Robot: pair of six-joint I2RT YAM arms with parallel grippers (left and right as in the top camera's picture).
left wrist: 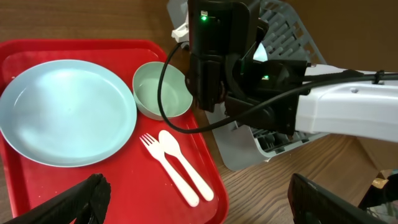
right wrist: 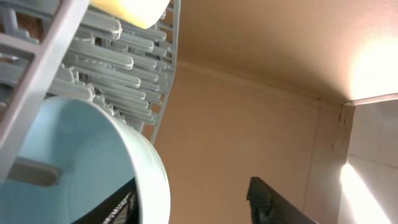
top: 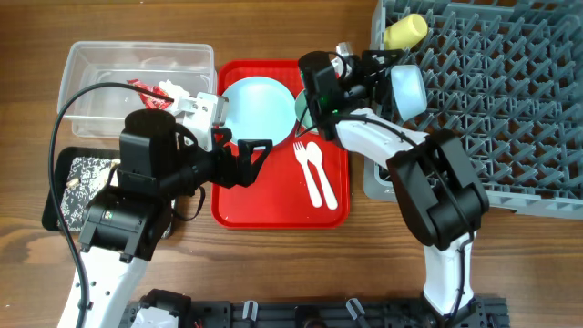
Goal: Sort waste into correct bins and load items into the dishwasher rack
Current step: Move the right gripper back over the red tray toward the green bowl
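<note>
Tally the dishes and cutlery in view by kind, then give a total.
Plate: 1
Bowls: 2
Cup: 1
Fork: 1
Spoon: 1
Total: 6

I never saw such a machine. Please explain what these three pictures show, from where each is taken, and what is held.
A robot's left arm and right arm work at a table. One picture looks down from above; two come from wrist cameras. A red tray holds a plate, a bowl, a fork and spoon. The left end effector hangs open above it, empty. The right end effector stands open around the rim of a second bowl at the grey rack, where a yellow cup lies.
</note>
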